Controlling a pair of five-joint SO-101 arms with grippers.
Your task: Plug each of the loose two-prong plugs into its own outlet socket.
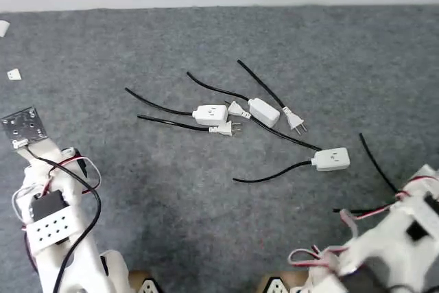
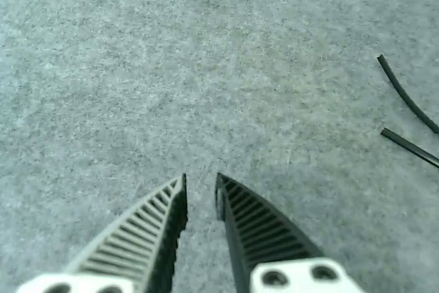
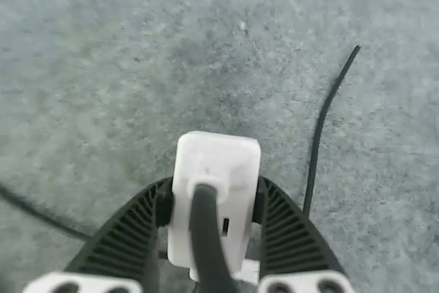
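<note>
**Q:** What is being held by the right gripper (image 3: 214,190)?

**A:** A white connector block (image 3: 216,169) with a black lead is being clamped between its fingers, which are being spread no wider than the block. The block is a socket. A loose black cable (image 3: 322,121) is lying on the grey worktop (image 1: 206,39) just beside the gripper.

**Q:** And the left gripper (image 2: 201,184)?

**A:** It is being held low over bare worktop, fingers slightly parted, with nothing being gripped. Two thin cable ends (image 2: 406,95) are lying well off to one side.

**Q:** Where are the other pieces being shown?

**A:** From above, they are lying mid-worktop, well apart from both arms. A white socket (image 1: 210,114) is lying with a two-prong plug (image 1: 226,128) just beside it, unplugged. A second plug (image 1: 295,120) is lying farther along. Another socket (image 1: 332,159) is lying nearest the right arm.
</note>
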